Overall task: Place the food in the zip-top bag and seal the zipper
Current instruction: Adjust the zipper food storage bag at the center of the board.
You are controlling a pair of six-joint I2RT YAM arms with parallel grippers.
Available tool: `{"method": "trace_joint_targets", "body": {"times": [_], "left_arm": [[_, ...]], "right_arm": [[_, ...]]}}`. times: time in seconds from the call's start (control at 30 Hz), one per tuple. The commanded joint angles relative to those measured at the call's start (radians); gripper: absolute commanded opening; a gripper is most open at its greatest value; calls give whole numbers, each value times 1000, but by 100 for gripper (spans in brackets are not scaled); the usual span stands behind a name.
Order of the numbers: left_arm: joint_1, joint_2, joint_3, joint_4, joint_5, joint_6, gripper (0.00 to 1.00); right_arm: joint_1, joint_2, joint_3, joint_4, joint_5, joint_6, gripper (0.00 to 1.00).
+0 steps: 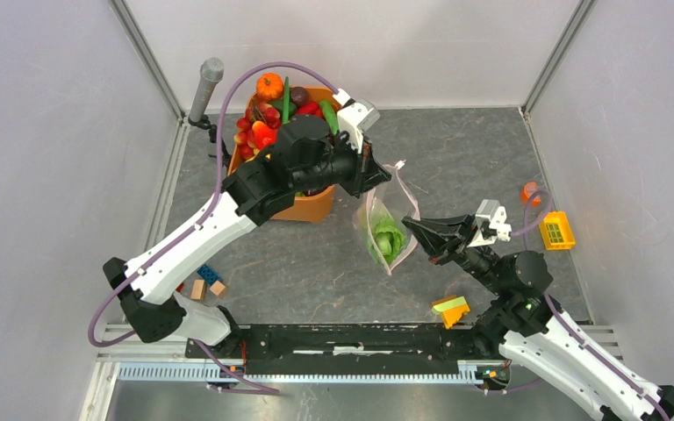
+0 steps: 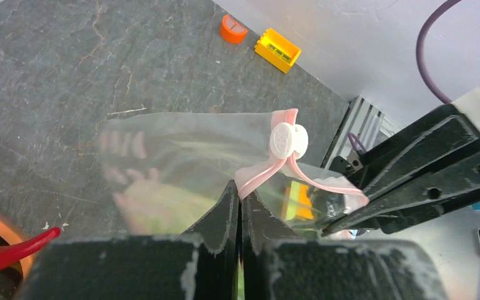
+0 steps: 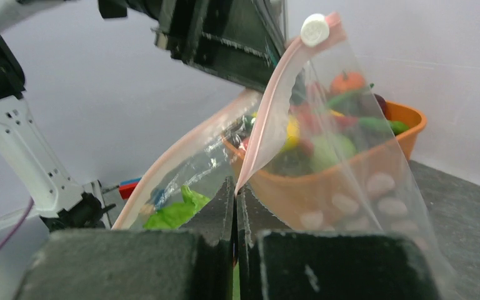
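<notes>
Your left gripper (image 2: pixel 240 195) and right gripper (image 3: pixel 234 190) are each pinched tight on the pale-pink zipper strip (image 2: pixel 259 174); the clear pink-dotted plastic bag (image 1: pixel 377 206) hangs between them, 3 o'clock of the orange tub (image 1: pixel 311 209), green leafy cabbage (image 1: pixel 389 239) inside. Expect limp, slippery film; hold the stiffer strip.

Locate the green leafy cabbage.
The cabbage lies inside the zip-top bag, held mid-table between the left gripper and right gripper, just right of the orange tub in the top view.

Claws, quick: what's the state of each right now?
Left claw: closed, pinching the zipper of the bag.
Right claw: closed on the zipper as well.
</notes>
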Motion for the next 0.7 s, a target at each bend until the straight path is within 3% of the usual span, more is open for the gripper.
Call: {"method": "trace_joint_targets", "body": {"times": [0.0, 0.1, 0.2, 0.33, 0.43, 0.67], "left_arm": [[4, -25, -28, 39, -35, 34, 2], [4, -23, -56, 38, -39, 45, 2], [6, 5, -104, 41, -140, 70, 3], [13, 47, -161, 66, -148, 51, 2], [18, 45, -208, 117, -175, 15, 5], [43, 30, -258, 137, -200, -1, 3]], "right_arm": [[2, 9, 37, 152, -24, 38, 0], [2, 55, 84, 131, -54, 42, 0], [2, 126, 142, -31, 41, 16, 0], [3, 203, 142, -190, 145, 77, 0], [3, 211, 100, -127, 81, 130, 0], [3, 194, 101, -127, 118, 161, 0]]}}
